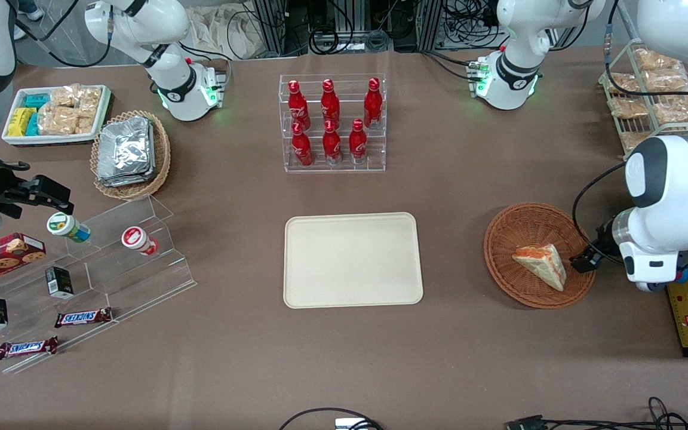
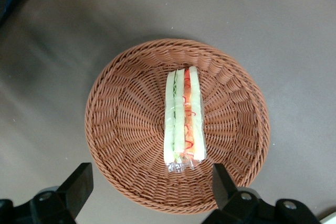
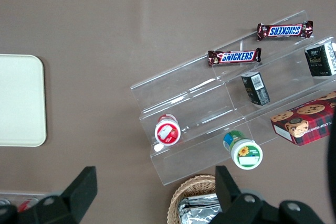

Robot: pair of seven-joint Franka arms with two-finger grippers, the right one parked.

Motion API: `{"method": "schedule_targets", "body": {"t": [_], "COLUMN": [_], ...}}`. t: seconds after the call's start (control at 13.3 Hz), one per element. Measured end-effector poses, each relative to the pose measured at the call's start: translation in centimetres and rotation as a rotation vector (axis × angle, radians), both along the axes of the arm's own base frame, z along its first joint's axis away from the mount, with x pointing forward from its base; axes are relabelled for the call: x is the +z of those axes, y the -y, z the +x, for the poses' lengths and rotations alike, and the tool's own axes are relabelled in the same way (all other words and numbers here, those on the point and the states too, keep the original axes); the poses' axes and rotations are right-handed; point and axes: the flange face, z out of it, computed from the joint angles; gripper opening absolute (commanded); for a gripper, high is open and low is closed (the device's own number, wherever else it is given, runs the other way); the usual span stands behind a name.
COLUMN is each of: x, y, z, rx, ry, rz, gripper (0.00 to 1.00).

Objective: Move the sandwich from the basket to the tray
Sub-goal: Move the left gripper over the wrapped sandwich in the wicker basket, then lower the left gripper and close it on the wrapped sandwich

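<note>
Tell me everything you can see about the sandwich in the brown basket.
The sandwich is a triangular wedge of pale white bread, with orange-red and green filling showing along its edge, seemingly in a clear wrap. It lies inside the round reddish-brown wicker basket, resting on the woven bottom; nothing else touches it. The left arm's pincer is open above the basket, apart from the sandwich. The cream tray lies beside the basket, toward the parked arm's end.

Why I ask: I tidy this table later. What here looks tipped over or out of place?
Two small tubs stand upright on the clear stepped stand. The sandwich sits in the basket, tray bare; the gripper hovers above, jaws open.
</note>
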Motion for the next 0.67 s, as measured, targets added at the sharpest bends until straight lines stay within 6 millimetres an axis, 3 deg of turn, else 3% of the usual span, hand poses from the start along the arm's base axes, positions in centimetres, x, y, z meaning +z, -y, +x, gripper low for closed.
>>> {"method": "schedule_targets", "body": {"t": [0.38, 0.67], "x": [-7.2, -9.3], "y": [0.4, 1.5], "z": [-1.4, -1.9], "rx": [0.037, 0.036], "ry": [0.038, 0.094], "rz": [-0.02, -0.049], "gripper": [1.0, 1.0]}}
